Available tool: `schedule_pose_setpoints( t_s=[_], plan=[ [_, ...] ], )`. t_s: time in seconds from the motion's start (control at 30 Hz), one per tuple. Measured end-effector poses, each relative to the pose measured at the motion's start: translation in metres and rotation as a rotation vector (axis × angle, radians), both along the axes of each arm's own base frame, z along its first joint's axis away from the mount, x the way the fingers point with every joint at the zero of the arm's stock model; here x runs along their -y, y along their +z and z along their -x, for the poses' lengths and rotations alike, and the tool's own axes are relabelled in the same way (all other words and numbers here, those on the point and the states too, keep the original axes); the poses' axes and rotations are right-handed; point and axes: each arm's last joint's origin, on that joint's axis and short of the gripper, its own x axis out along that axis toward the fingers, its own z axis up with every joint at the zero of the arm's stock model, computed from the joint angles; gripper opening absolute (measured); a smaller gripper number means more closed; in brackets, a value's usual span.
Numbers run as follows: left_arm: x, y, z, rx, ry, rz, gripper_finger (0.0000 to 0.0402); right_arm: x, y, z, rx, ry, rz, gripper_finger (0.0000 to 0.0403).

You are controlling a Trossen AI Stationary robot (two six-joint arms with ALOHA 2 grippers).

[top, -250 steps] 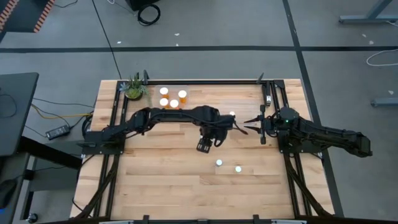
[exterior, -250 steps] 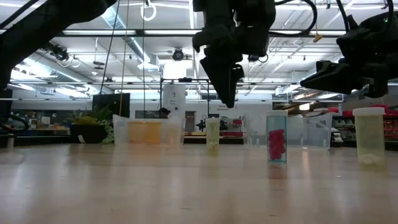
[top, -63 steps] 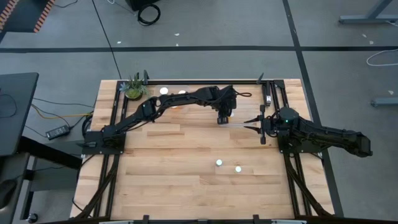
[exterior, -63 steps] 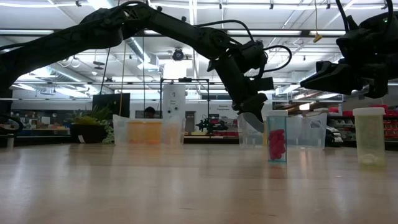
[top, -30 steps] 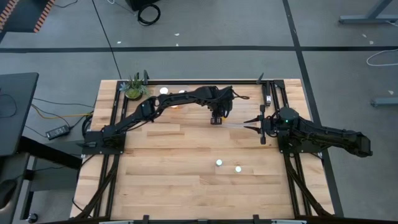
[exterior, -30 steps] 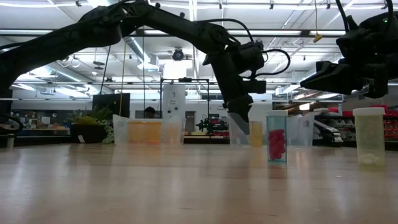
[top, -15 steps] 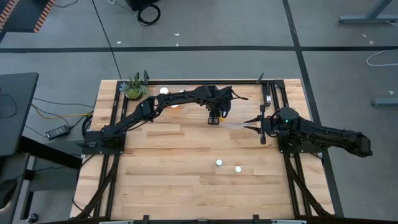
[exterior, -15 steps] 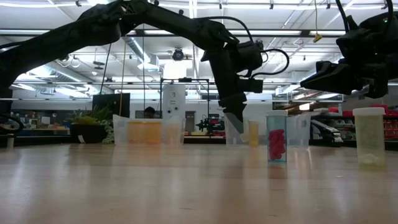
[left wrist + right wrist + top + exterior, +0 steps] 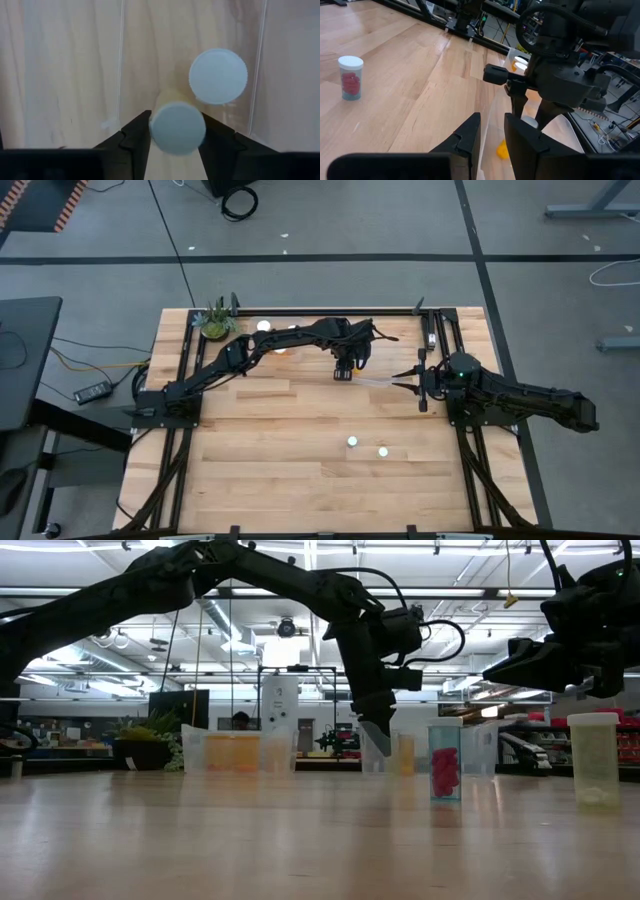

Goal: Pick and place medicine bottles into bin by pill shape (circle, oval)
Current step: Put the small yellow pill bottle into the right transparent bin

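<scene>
My left gripper [image 9: 343, 372] reaches down into a clear bin [image 9: 480, 752] at the table's far middle. It is shut on a pale yellow bottle with a white cap [image 9: 177, 127]. A second white-capped bottle [image 9: 218, 76] stands in the same bin and shows orange-yellow in the low view [image 9: 405, 753]. My right gripper [image 9: 398, 383] is open and waits level just right of that bin. A pink-pill bottle [image 9: 445, 760] and a pale bottle [image 9: 594, 758] stand upright on the near table. My left gripper pinches the bottle at its white cap [image 9: 156, 127], one finger [image 9: 135, 137] on each side. The fingers come from above, pointing down. The bottle is upright, its yellowish body [image 9: 167, 97] below the cap. I cannot tell whether its bottom rests on the bin floor.
Another clear bin [image 9: 235, 752] with orange bottles [image 9: 265, 327] stands at the far left beside a small plant [image 9: 215, 323]. The two loose bottles show in the high view, pink [image 9: 352, 442] and pale [image 9: 382, 451]. Bare wood lies across the table's near half.
My left gripper has gone down and toward the table's far side, and is now shut on the bottle. The clear bin and the orange-yellow bottle in it have slid slightly toward the table's left edge.
</scene>
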Motion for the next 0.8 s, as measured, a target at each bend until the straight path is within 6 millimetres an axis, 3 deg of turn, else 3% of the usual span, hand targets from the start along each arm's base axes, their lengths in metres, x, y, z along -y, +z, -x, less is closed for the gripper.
schedule_pose_setpoints(
  t_s=[0.33, 0.8],
  plan=[
    [0.0, 0.0, -0.0001, 0.001, 0.002, 0.001, 0.0168, 0.0, -0.0001, 0.0, 0.0, 0.0, 0.0, 0.0093],
    [-0.0022, 0.0084, -0.0002, 0.017, 0.027, -0.065, 0.0219, 0.0, -0.0001, 0.0, -0.001, 0.0, 0.0, 0.0093]
  ],
)
